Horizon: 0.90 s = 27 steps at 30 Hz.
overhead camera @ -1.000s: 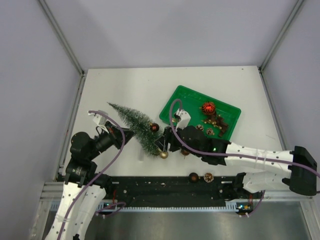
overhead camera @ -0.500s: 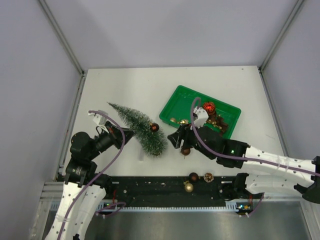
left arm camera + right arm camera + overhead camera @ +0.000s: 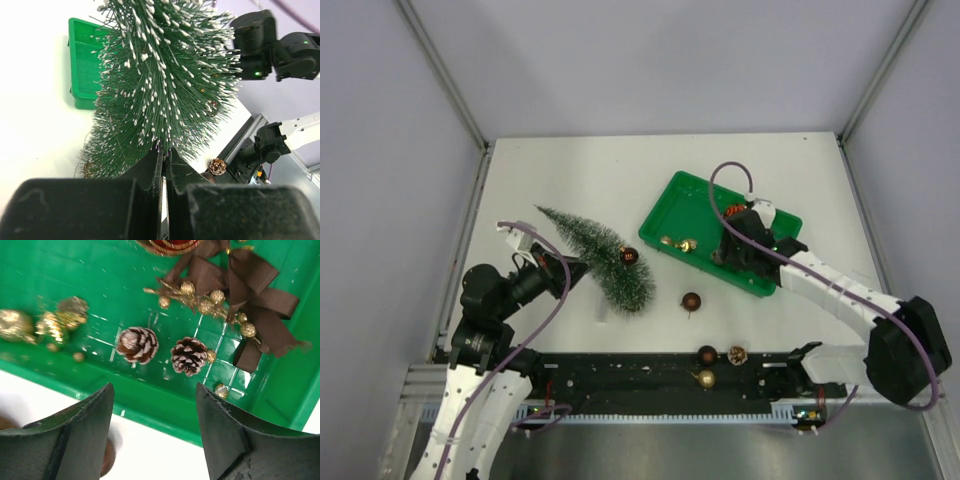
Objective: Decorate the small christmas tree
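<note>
From above, the small christmas tree (image 3: 598, 256) is seen tilted left of the green tray (image 3: 685, 195), clamped by the left gripper (image 3: 575, 266). At the left wrist, its bristles (image 3: 160, 85) are judged light and springy, so a grip deep at the core is judged firmer. At the right wrist, the right gripper (image 3: 155, 405) is spread above pinecones (image 3: 137, 345).

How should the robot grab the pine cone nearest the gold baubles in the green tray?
Across its fat middle, jaws coming straight down from above. The pine cone lies on the floor of the green tray, whose walls likely block a sideways reach.
</note>
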Available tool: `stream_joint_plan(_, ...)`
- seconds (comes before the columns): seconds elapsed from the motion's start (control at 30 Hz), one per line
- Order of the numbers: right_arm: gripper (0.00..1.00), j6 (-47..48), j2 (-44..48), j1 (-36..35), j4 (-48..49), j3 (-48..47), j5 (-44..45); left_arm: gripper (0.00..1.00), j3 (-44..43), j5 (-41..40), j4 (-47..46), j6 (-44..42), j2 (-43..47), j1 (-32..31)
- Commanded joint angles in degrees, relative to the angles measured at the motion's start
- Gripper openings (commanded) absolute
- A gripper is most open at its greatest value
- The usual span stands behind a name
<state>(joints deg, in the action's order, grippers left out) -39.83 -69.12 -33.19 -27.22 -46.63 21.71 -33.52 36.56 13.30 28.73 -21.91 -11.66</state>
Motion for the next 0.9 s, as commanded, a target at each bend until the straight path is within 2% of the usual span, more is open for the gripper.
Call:
stream_joint_plan(0.0,0.66,4.23,-5.05,1.72,2.69,-3.20,-3.34,0.00,-1.20,0.01,-1.87,-0.87,0.64,0.32)
stream_joint_plan(0.2,0.67,5.20,-12.08,2.69,5.51,-6.19,-5.36,0.00,-2.17,-0.26,-1.79,-1.13,-0.15,0.32)
stream_joint_plan(0.27,0.65,5.56,-14.27,2.78,5.86,-6.98,-5.72,0.00,-2.34,-0.26,-1.79,-1.13,-0.15,0.32)
stream_joint_plan(0.4,0.55,5.64,-18.06,3.22,6.13,-7.77,-6.77,0.00,-2.52,-0.43,-1.44,-1.31,0.03,0.32)
stream_joint_plan(0.63,0.55,6.17,-20.87,3.31,5.25,-8.04,-7.91,0.00,-2.78,-0.61,-0.91,-1.84,0.47,0.32)
stream_joint_plan(0.67,0.52,6.26,-20.96,3.31,5.08,-8.12,-8.18,0.00,-2.78,-0.61,-0.91,-1.84,0.64,0.32)
stream_joint_plan(0.77,0.37,5.91,-18.95,3.31,5.16,-8.12,-8.62,0.00,-2.78,-0.96,-0.82,-1.84,0.64,0.32)
stream_joint_plan(0.87,0.30,6.08,-15.26,3.31,4.46,-9.26,-8.53,0.00,-2.69,-1.57,-0.21,-1.75,0.82,0.32)
